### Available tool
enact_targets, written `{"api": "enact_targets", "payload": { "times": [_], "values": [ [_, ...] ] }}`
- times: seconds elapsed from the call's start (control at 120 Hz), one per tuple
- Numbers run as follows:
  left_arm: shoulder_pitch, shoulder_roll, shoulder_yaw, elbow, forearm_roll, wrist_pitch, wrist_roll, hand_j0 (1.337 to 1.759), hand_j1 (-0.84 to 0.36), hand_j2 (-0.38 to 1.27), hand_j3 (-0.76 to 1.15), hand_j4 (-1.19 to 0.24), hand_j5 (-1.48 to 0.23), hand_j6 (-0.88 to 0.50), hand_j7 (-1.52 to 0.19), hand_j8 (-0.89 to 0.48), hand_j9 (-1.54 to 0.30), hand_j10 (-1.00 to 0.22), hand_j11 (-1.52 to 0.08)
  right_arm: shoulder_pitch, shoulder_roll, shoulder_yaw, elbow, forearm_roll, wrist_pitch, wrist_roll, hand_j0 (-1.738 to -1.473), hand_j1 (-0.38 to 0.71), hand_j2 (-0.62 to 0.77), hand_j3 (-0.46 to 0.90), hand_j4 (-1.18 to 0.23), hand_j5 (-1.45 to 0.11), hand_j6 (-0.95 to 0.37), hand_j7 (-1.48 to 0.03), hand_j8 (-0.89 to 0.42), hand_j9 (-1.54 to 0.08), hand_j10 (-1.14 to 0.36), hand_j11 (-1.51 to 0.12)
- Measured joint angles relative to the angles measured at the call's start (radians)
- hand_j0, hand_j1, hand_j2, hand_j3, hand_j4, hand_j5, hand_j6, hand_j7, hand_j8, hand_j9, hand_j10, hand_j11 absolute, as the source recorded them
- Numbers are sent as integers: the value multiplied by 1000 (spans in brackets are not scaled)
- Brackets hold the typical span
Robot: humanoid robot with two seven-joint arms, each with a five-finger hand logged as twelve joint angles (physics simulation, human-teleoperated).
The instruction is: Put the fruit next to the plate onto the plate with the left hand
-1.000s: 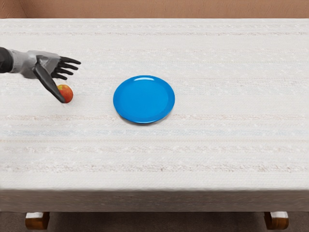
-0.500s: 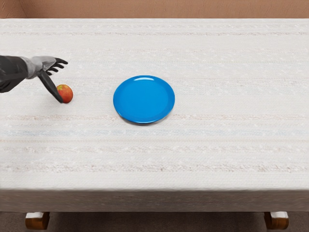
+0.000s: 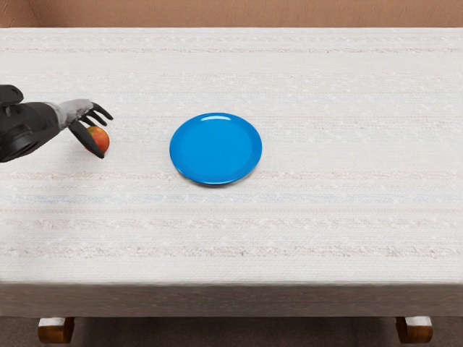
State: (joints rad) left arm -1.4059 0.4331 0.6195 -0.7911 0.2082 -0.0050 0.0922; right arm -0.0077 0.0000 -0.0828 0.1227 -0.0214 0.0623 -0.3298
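Fingers [image 3: 102,113] of the left hand [image 3: 81,116] are spreading loosely beside the fruit [image 3: 100,138], gripping nothing, with the thumb crossing its front. The fruit is sitting on the pale textured worktop [image 3: 333,217] near the left edge, apart from the blue plate [image 3: 215,148]. Open surface is stretching rightward, and a brown wall [image 3: 253,13] is running behind.

Red-orange fruit [image 3: 103,137] lies left of blue plate [image 3: 215,148].

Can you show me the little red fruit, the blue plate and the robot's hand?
fruit [image 3: 101,139], head view, its visible right side.
blue plate [image 3: 215,148], head view, its bare centre.
left hand [image 3: 82,117], head view, middle of the hand.
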Motion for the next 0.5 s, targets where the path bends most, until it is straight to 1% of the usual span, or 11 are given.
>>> {"api": "enact_targets", "payload": {
  "times": [0.2, 0.5],
  "values": [
    [26, -19, 0, 45, 0, 12, 0, 1658, -97, 76, 0, -374, -485, -375, -485, -375, -485, -374, -485, 0, 0, 0, 0, 0, 0, 0, -1658, -349, 0, 0, 0, 0, 0, 0, 0, 0, 0, 0],
    [41, -41, -1, 71, 0, 25, 0, 1658, -186, 91, 0, -448, -582, -448, -582, -448, -582, -448, -581, 0, 0, 0, 0, 0, 0, 0, -1658, -349, 0, 0, 0, 0, 0, 0, 0, 0, 0, 0]
  ]
}}
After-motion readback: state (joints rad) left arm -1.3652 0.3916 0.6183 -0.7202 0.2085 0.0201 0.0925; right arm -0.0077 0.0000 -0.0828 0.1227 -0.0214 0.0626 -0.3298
